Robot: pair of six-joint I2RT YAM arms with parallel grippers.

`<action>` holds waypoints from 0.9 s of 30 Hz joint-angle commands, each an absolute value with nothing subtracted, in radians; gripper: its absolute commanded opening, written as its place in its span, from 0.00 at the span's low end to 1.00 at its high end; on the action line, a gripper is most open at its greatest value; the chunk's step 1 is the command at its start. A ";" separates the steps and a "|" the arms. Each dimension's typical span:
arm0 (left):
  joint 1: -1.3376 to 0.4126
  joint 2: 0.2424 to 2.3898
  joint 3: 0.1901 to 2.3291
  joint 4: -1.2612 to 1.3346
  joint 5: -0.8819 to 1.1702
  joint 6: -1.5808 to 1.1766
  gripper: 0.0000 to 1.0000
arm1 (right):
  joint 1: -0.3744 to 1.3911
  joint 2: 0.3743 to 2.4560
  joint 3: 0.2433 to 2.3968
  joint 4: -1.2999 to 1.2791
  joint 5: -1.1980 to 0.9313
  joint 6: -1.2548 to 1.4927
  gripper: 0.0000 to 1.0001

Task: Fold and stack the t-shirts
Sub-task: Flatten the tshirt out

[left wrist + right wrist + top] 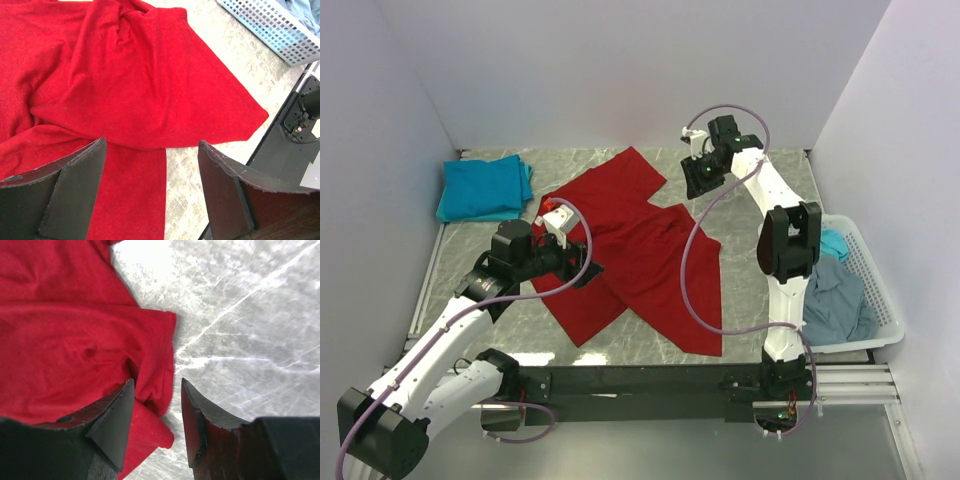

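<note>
Marble worktop point(630, 340) carries a bright red t-shirt point(640, 250) lying rumpled across its middle, with a folded teal t-shirt point(480, 190) in the far left corner. The left claw point(152, 150) hangs spread over the red cloth, pinching nothing. The right claw point(157, 385) stands parted at the shirt's edge, empty.
</note>
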State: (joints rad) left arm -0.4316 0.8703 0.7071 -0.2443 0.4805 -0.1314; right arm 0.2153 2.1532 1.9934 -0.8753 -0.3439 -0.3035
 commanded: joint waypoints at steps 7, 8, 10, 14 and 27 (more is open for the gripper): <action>-0.436 0.857 0.712 -0.210 0.485 -0.112 0.79 | 0.222 2.272 1.967 -0.916 -0.350 -0.307 0.50; -0.436 0.859 0.712 -0.210 0.485 -0.113 0.79 | 0.225 2.275 1.964 -0.917 -0.353 -0.307 0.49; -0.436 0.862 0.713 -0.210 0.485 -0.112 0.79 | 0.236 2.286 1.954 -0.923 -0.350 -0.310 0.49; -0.436 0.864 0.713 -0.212 0.485 -0.112 0.79 | 0.256 2.283 1.933 -0.914 -0.339 -0.311 0.37; -0.436 0.862 0.715 -0.212 0.485 -0.112 0.79 | 0.319 2.053 1.974 -0.854 -0.275 -0.318 0.00</action>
